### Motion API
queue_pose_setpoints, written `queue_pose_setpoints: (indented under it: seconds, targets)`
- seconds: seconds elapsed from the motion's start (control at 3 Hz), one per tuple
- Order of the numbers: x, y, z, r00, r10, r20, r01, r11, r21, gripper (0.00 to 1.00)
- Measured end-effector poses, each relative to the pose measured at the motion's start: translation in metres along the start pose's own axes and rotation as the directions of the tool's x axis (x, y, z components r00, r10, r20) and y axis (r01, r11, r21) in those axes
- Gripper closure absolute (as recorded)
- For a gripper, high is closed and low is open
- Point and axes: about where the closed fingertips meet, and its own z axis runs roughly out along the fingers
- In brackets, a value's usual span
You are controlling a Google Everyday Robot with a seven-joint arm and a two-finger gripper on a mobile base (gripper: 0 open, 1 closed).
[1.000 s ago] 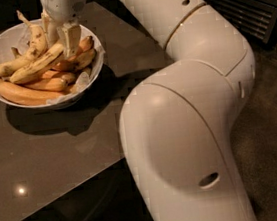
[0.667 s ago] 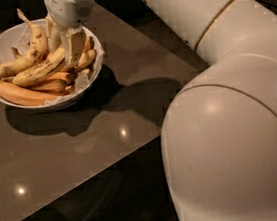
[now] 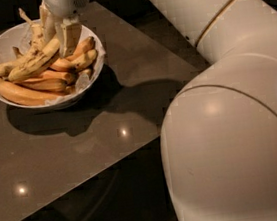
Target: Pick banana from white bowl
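Yellow and brown-speckled, the banana lies on top of the pile in the white bowl, at the far left of the table. Our gripper hangs over its right end; the jaws are closed. We judge two risks. A hold so near the tip could let the long fruit pivot and slip out, or it could drag the orange-toned bananas beneath it over the rim. We count one bowl, one gripper, and about eight bananas, some partly hidden.
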Motion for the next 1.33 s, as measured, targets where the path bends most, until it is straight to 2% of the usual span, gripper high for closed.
queue_pose_setpoints:
  seconds: [0.33, 0.67, 1.0, 1.33]
  targets:
    - [-0.003, -0.001, -0.013, 1.0, 0.005, 0.005, -0.005, 0.9995, 0.031, 1.0]
    - [-0.003, 0.008, -0.025, 1.0, 0.023, -0.018, -0.022, 0.9974, 0.069, 1.0]
    - [-0.004, 0.009, -0.023, 1.0, 0.024, -0.018, -0.023, 0.9976, 0.066, 1.0]
    - [-0.009, 0.022, -0.034, 0.998, 0.066, -0.021, -0.064, 0.9935, 0.094, 1.0]
